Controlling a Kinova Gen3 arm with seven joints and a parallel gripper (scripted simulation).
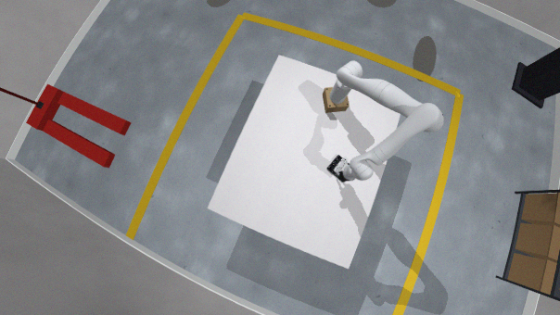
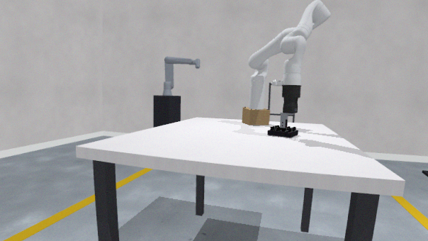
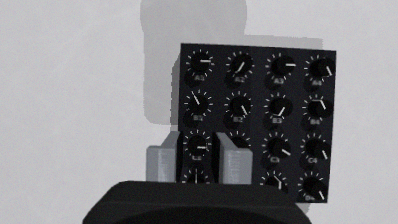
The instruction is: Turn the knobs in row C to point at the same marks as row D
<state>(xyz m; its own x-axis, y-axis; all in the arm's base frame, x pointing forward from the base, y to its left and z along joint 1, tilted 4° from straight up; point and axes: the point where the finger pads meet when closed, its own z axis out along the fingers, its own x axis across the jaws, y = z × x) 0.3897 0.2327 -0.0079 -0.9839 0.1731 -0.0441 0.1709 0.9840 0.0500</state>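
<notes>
The black knob box point(image 1: 332, 168) point(image 2: 275, 134) point(image 3: 258, 125) stands on the table, row A at the top of the wrist view. My gripper point(image 2: 283, 126) point(image 3: 197, 149) points down, partly open, fingers either side of knob C1 point(image 3: 196, 146) with visible gaps. C1's line points right. D1 point(image 3: 196, 176) points up, its lower part hidden by the gripper body. C2 point(image 3: 242, 142) is mostly behind the right finger; D2 is hidden. C3 point(image 3: 276, 147) points lower right. D3 point(image 3: 274, 184) is partly cut off, its direction unclear. C4 point(image 3: 316, 148) and D4 point(image 3: 312, 185) point steeply lower right.
Knobs of rows A and B show above the fingers, with B1 point(image 3: 197, 104) nearest beyond C1. The arm's wooden base block point(image 1: 336, 103) point(image 2: 256, 116) stands on the white table point(image 1: 273, 176) point(image 2: 184, 150), away from the box. The table's right edge runs beyond the wrist.
</notes>
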